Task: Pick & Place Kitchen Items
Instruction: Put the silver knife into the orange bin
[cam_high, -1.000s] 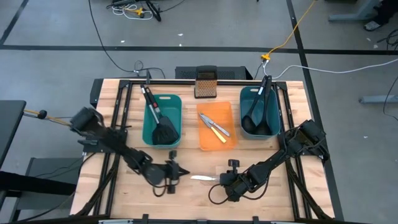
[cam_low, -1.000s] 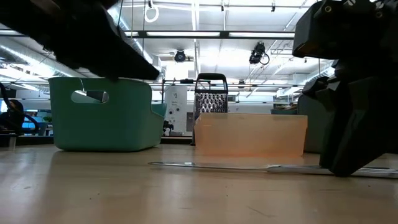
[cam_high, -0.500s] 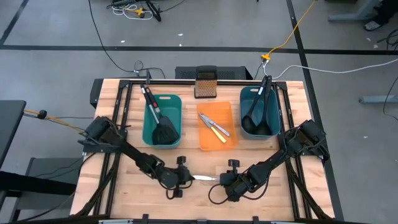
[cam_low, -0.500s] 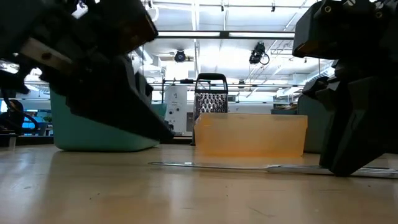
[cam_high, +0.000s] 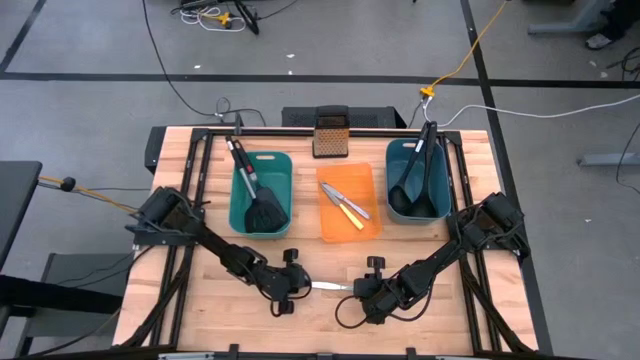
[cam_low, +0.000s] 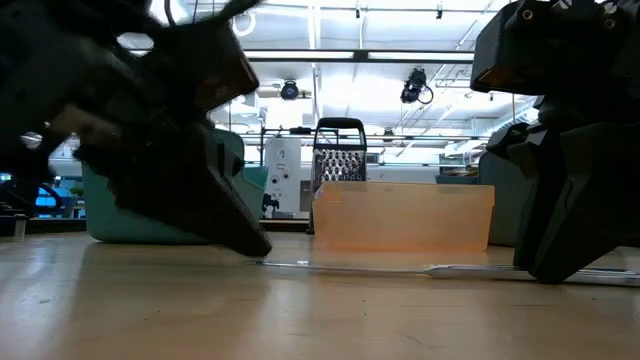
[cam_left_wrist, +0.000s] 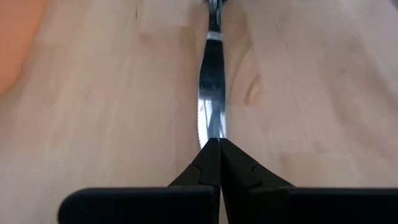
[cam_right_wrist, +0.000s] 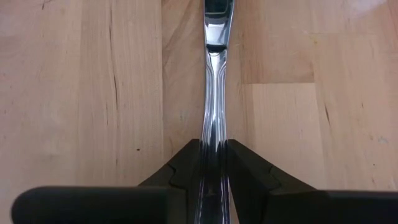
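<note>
While both arms reach low over the near part of the wooden surface (cam_high: 200, 310), a silver table knife (cam_high: 327, 286) lies flat on the boards between them. At its handle end, the right gripper (cam_right_wrist: 214, 163) is pinching the knife handle between its two dark fingers. At the blade end, the left gripper (cam_left_wrist: 219, 155) has its fingers pressed together, tips right at the blade's point. Up in the middle sits the orange tray (cam_high: 332, 226), with a second silver table knife (cam_high: 348, 201) and the small yellow-handled knife (cam_high: 340, 213) lying slantwise inside, side by side. Over in the left teal bin (cam_high: 284, 163) lean the two black slotted spatulas (cam_high: 262, 209), handles poking past its far corner. Across in the right teal bin (cam_high: 396, 156) lie the two black ladles (cam_high: 414, 192). Behind the tray stands the dark box grater (cam_high: 330, 134).
</note>
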